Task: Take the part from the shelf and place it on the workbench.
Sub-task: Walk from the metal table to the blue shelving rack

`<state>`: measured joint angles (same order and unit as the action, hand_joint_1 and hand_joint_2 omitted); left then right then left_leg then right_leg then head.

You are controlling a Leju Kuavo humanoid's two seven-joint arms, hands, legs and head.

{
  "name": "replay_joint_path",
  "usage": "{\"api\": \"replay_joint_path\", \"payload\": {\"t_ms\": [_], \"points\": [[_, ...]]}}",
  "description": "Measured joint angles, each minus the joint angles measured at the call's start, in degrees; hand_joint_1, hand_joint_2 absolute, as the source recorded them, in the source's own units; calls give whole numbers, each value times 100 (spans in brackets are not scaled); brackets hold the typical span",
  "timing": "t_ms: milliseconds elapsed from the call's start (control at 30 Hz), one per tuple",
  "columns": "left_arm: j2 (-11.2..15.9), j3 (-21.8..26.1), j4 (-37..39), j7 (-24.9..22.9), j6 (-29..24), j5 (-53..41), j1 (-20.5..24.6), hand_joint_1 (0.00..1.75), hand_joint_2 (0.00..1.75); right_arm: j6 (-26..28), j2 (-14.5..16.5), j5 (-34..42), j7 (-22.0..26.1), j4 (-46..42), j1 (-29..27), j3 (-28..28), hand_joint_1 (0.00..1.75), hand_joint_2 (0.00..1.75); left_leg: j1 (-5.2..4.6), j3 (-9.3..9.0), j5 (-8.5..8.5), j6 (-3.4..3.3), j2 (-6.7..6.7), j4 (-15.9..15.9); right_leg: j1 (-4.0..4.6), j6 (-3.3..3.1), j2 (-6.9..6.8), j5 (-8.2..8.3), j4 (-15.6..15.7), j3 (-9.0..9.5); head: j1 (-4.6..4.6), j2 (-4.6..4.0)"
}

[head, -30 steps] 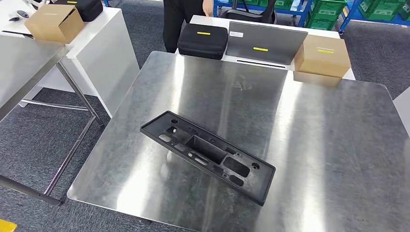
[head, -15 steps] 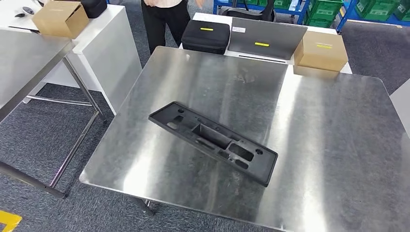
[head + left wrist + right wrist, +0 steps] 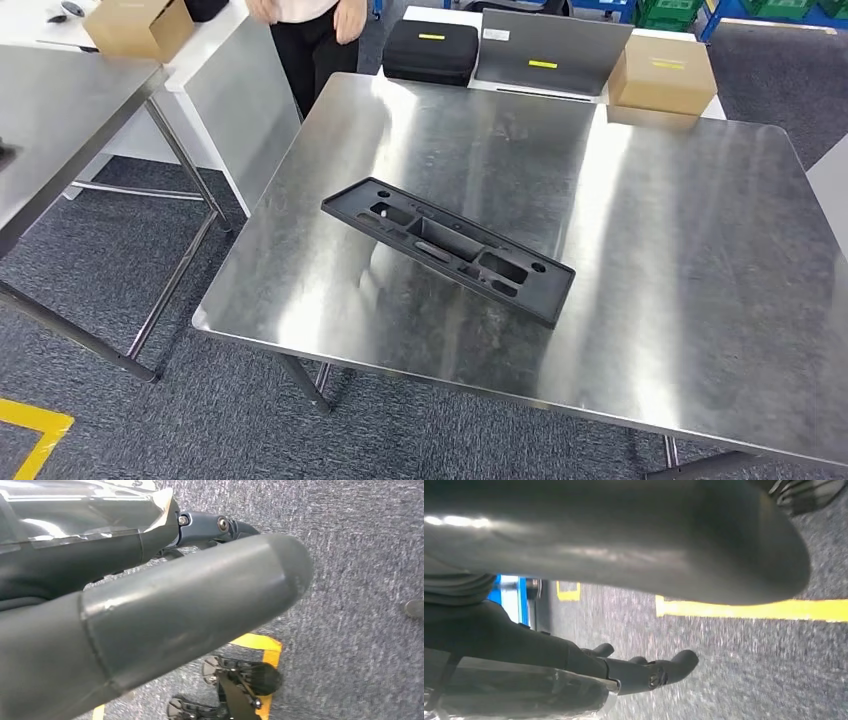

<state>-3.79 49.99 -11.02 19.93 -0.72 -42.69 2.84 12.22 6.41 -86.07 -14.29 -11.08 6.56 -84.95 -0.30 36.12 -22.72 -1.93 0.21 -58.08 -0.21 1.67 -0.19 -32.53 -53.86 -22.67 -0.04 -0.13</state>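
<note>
One black part [image 3: 449,250] lies flat on the steel table [image 3: 680,260]; left hand [image 3: 150,610] and right hand [image 3: 624,645] hang apart from it over carpet, fingers spread, holding nothing.

We can read no text, yellow labels on the black case [image 3: 431,50], grey panel [image 3: 552,52] and cardboard box [image 3: 662,76] too small for us

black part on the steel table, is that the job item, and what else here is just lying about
Belongs to the job:
black part
steel workbench it lies flat on

Just lying about:
black case
grey laptop
cardboard box
second cardboard box on the white table
</note>
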Motion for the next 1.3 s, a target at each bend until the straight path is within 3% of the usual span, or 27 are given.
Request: {"api": "replay_joint_path", "payload": {"t_ms": [33,67,100,167,200,233,267,300,333,400,467,533,567,633,700,733,800,867,933,967,1033,1067,1100,1200,1233,1300], "points": [[2,0,0,-3,0,0,-4,0,0,-3,6,-4,-15,1,-5,7,0,0,10,19,-31,25,-8,-27,-25,-39,-12,36,-13,-31,-3,0],[3,0,1,-8,1,-1,-13,0,0,-9,9,-8,-30,1,-12,13,0,0,28,51,-183,57,-16,-128,-49,-97,-27,82,-18,-66,-7,0],[3,0,2,-12,1,-1,-22,0,0,-18,10,-10,-42,2,-17,17,0,0,48,103,-433,93,-24,-323,-70,-156,-47,137,-17,-112,-16,0],[0,0,4,-17,2,-2,-28,0,0,-41,7,-15,-56,2,-18,31,0,0,84,250,-1042,161,-30,-1003,-63,-231,-75,253,-28,-237,-37,0],[1,0,5,-17,2,-2,-27,0,0,-48,5,-15,-57,2,-19,38,0,0,96,307,-1204,186,-31,-1358,-56,-233,-83,308,-41,-312,-41,0],[1,0,5,-17,2,-2,-25,0,0,-52,5,-15,-57,2,-19,45,0,0,109,310,-1217,204,-31,-1605,-53,-222,-87,359,-62,-391,-42,0],[1,0,5,-17,2,-2,-24,0,0,-54,5,-15,-57,2,-18,51,0,0,125,236,-1110,217,-31,-1679,-53,-206,-89,405,-91,-463,-44,0],[1,0,5,-17,2,-2,-23,0,0,-56,5,-15,-57,2,-18,55,0,0,143,63,-937,224,-30,-1539,-58,-182,-90,440,-130,-530,-44,0],[2,0,5,-17,2,-2,-20,0,0,-58,6,-15,-57,2,-17,57,0,0,163,-195,-778,229,-30,-1225,-61,-159,-89,467,-177,-591,-46,0],[1,0,5,-17,2,-2,-7,0,0,-61,3,-15,-57,2,-13,62,0,0,175,-704,-707,228,-43,-475,-43,-102,-86,510,-283,-716,-53,0],[-2,0,5,-14,3,-14,4,0,0,-62,-1,-10,-57,2,-3,66,0,0,150,-879,-790,206,-61,-94,-21,-14,-86,575,-350,-826,-61,0],[-2,-1,5,-1,8,-40,5,0,0,-62,-1,16,-57,2,-3,67,0,0,139,-781,-766,122,-55,-26,-13,82,-85,636,-388,-920,-59,0],[-2,-3,5,10,15,-53,5,0,0,-60,-1,37,-57,2,-8,67,0,0,138,-708,-721,58,-47,-4,-12,93,-75,569,-463,-989,-53,0],[2,-15,5,28,39,-81,6,0,0,-50,2,75,-57,2,-17,67,0,0,127,-535,-582,-80,-26,22,-22,25,-50,143,-902,-1170,-33,0],[10,-37,5,38,61,-113,6,0,0,-39,10,100,-57,4,-23,67,0,0,86,-349,-430,-147,-13,19,-28,-55,-30,-331,-1589,-1336,-21,0],[15,-48,5,39,68,-126,7,0,0,-34,13,104,-57,5,-24,67,0,0,70,-253,-354,-156,-4,17,-30,-45,-26,-401,-1843,-1341,-22,0],[19,-62,5,40,78,-142,8,0,0,-24,12,107,-57,4,-21,67,0,0,50,-61,-194,-147,12,10,-29,57,-23,-194,-1893,-1128,-23,0],[16,-75,5,39,81,-146,12,0,0,-14,5,110,-57,4,-7,67,0,0,41,96,-32,-114,19,3,-16,111,-23,39,-1264,-566,-23,0],[6,-90,5,39,81,-150,17,0,0,-10,-5,116,-57,4,21,67,0,0,25,188,123,-56,25,5,31,47,-20,-37,-354,28,-33,0],[2,-94,5,39,81,-152,21,0,0,-8,-8,120,-57,4,32,67,0,0,21,208,201,-26,32,18,54,4,-18,-100,-68,176,-40,0],[3,-97,5,39,81,-158,17,0,0,-5,-1,129,-61,6,29,66,0,0,25,239,322,40,37,60,37,-75,-17,-73,75,164,-63,-1],[5,-98,5,38,81,-161,12,0,0,-4,5,134,-65,7,20,65,0,0,36,265,244,75,30,32,10,-114,-27,-8,70,113,-68,-1],[7,-99,5,37,83,-162,3,0,0,-4,7,144,-69,8,8,64,0,0,51,305,30,113,21,-81,-17,-173,-44,63,68,57,-82,-1],[5,-102,6,33,87,-164,-3,0,0,-6,2,159,-75,8,-8,63,0,0,102,440,-928,214,-3,-969,-8,-294,-90,276,58,-149,-110,0],[5,-103,6,32,88,-164,1,0,0,-13,2,157,-76,8,-8,63,0,0,115,450,-1022,241,-7,-1302,1,-292,-97,341,41,-240,-112,0],[4,-103,5,25,88,-164,7,0,0,-33,2,156,-83,8,-6,63,0,0,150,302,-795,275,-8,-1570,5,-264,-103,445,-38,-441,-114,0]]}}
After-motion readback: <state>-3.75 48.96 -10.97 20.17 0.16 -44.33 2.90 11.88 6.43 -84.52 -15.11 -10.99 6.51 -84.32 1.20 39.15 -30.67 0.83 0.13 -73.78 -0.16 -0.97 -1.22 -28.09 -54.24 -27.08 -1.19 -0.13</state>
